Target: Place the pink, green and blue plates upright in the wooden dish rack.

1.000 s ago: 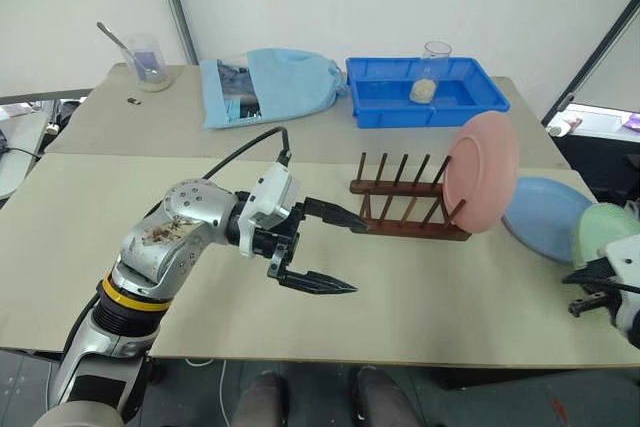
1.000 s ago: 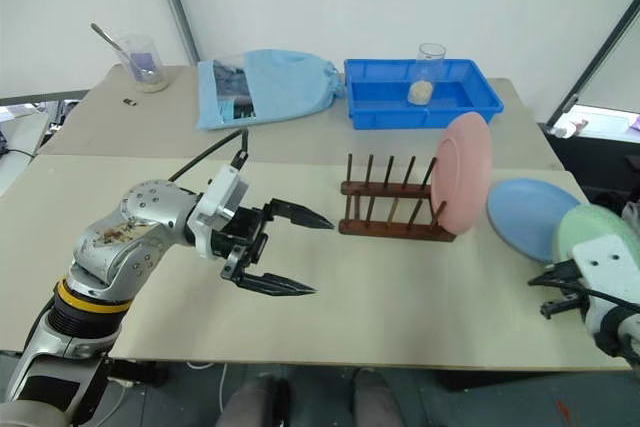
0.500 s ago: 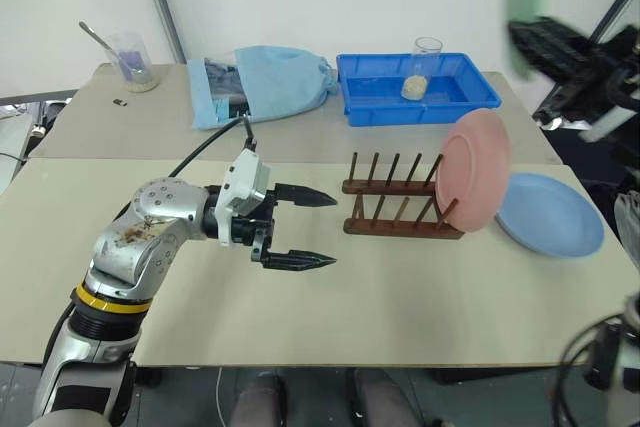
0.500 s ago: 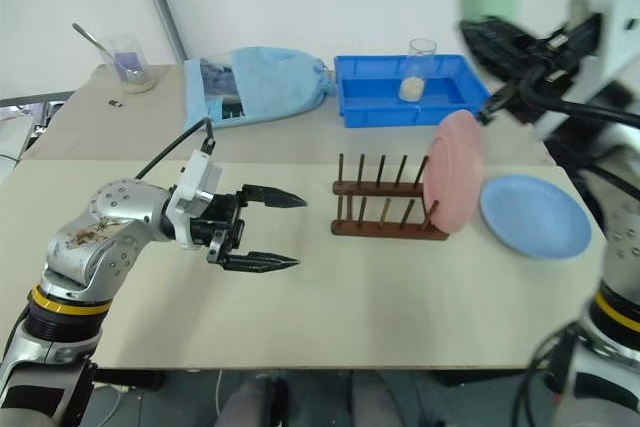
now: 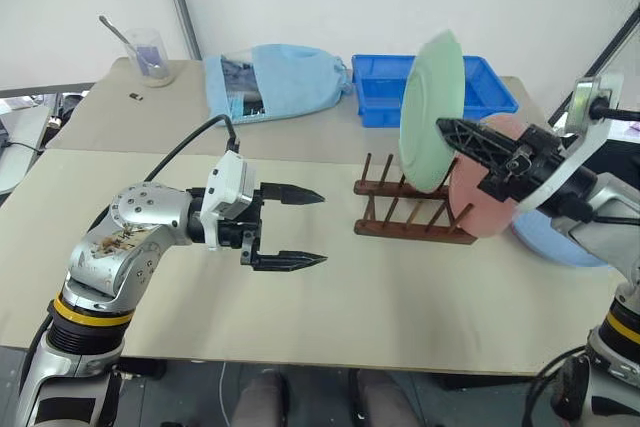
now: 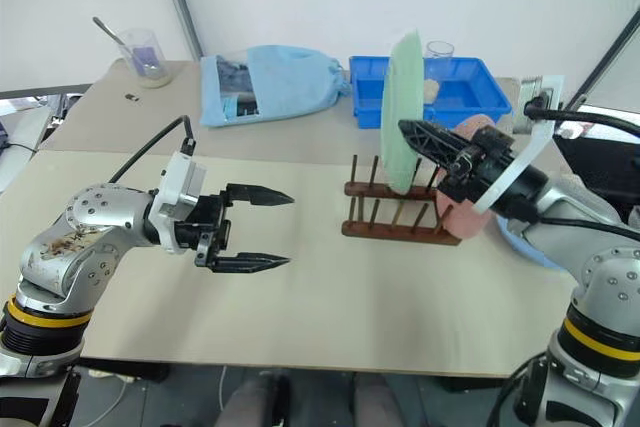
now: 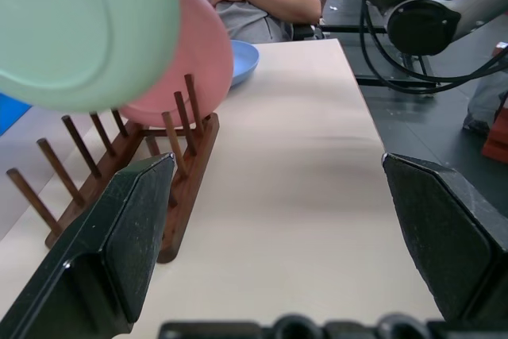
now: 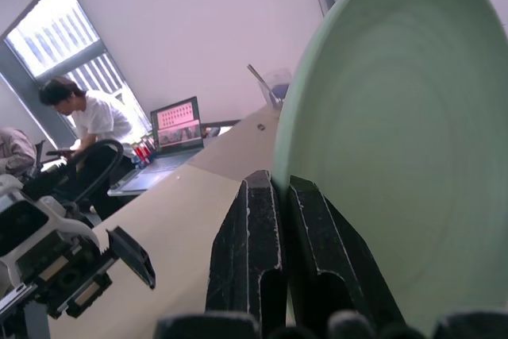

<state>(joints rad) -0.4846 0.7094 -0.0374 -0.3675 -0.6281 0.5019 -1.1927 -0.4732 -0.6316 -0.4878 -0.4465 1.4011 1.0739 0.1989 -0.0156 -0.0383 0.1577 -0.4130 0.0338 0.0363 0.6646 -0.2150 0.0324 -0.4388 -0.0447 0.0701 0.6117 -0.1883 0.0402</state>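
My right gripper [image 5: 447,128] is shut on the rim of the green plate [image 5: 432,112], which it holds upright on edge just above the wooden dish rack [image 5: 398,219]. In the right wrist view both fingers [image 8: 258,228] pinch the green plate [image 8: 397,132]. The pink plate [image 5: 468,205] stands upright at the rack's right end, partly hidden behind that gripper. The blue plate [image 5: 560,249] lies flat on the table right of the rack, mostly behind the right arm. My left gripper [image 5: 322,227] hovers open and empty left of the rack, pointing toward it.
A deep-blue tray [image 5: 493,88] holding a glass [image 6: 437,50] stands behind the rack. Beside it lie a light blue cloth bag [image 5: 275,82] and a beaker with a spoon [image 5: 150,52]. A person [image 8: 91,117] sits by a laptop [image 8: 178,121] beyond the table.
My right gripper has lifted the green plate from beside the blue plate, swung it left and turned it on edge above the rack. The left gripper has stayed open and drifted slightly left.
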